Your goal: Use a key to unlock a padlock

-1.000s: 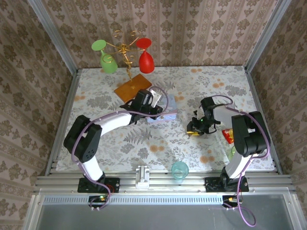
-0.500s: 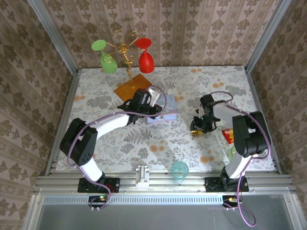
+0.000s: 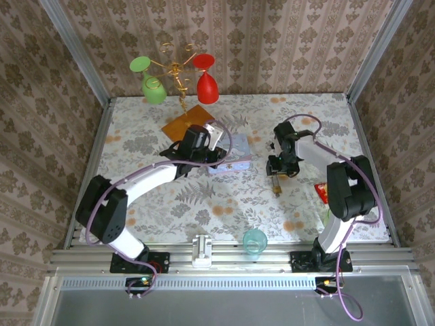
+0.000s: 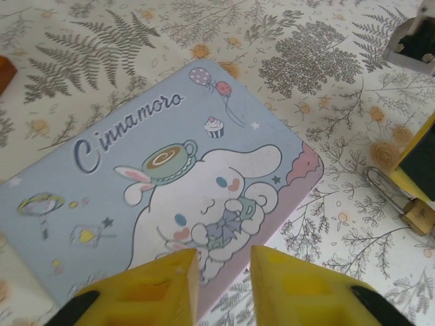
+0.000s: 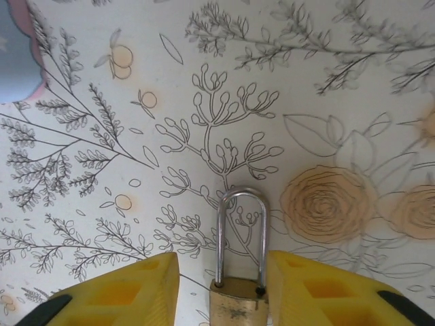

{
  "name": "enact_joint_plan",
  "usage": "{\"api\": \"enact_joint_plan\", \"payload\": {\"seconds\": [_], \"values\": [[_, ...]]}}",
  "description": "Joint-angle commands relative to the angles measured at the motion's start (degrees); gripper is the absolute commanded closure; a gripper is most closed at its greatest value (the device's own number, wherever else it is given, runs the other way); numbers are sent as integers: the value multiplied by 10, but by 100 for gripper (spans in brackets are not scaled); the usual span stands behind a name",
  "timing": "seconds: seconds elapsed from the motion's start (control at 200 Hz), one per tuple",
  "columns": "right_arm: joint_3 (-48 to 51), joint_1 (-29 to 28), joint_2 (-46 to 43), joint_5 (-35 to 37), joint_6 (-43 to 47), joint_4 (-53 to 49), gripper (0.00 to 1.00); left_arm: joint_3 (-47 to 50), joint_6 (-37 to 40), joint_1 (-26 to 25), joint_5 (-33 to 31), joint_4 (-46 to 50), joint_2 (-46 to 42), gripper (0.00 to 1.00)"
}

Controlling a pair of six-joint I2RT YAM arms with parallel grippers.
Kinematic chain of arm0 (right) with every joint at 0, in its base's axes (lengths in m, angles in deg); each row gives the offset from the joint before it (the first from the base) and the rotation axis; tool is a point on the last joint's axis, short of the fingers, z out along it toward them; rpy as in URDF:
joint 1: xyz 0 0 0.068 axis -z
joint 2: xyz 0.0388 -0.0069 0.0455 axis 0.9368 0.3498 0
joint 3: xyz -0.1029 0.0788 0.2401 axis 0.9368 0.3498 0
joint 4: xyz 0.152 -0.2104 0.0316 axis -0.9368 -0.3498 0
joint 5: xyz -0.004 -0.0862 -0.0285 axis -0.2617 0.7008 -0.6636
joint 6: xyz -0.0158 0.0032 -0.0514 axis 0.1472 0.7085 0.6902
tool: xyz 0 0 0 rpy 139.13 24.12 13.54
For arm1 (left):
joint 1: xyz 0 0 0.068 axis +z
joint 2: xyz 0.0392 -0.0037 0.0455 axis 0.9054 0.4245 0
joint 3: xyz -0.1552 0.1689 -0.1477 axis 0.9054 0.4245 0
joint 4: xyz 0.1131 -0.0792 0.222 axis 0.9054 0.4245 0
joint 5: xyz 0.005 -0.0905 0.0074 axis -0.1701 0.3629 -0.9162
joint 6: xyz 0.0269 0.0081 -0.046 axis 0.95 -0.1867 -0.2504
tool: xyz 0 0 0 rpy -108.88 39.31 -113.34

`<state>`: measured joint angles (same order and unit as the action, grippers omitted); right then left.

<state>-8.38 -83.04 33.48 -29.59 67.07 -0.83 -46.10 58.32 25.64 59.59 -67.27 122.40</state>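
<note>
Fingers (image 5: 129,292) of the right gripper (image 5: 221,265) stand parted, padlock (image 5: 238,309) lying between them.

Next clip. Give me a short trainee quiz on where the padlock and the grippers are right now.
1. True or false: the padlock lies on top of the tin box.
2. In the left wrist view, what lies just ahead of the left gripper? A the tin box; B a plate; C a sponge.
3. Fill in: the padlock sits between the open fingers of the ____ gripper.

Key
1. False: it lies on the table, apart from the box.
2. A.
3. Right: the right gripper has a finger on each side of it.
</note>
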Motion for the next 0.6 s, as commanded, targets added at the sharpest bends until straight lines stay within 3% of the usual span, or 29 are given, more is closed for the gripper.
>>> {"api": "enact_joint_plan", "payload": {"seconds": [0.0,0.06,0.155,0.28,0.435,0.515,0.595], "values": [[24,5,-88,54,-5,35,37,17,-4,8,-32,36,-95,58],[41,6,-125,101,-3,66,12,46,-2,14,-57,39,-144,42],[69,11,-162,177,11,131,0,114,5,33,-153,34,-210,1],[113,28,-187,254,27,239,0,202,57,107,-196,-6,-278,0],[186,66,-184,253,81,383,0,303,86,199,-253,-91,-349,0],[226,86,-187,231,87,446,0,353,96,243,-281,-191,-332,0],[293,92,-187,222,111,586,0,366,113,282,-284,-256,-281,0]]}}
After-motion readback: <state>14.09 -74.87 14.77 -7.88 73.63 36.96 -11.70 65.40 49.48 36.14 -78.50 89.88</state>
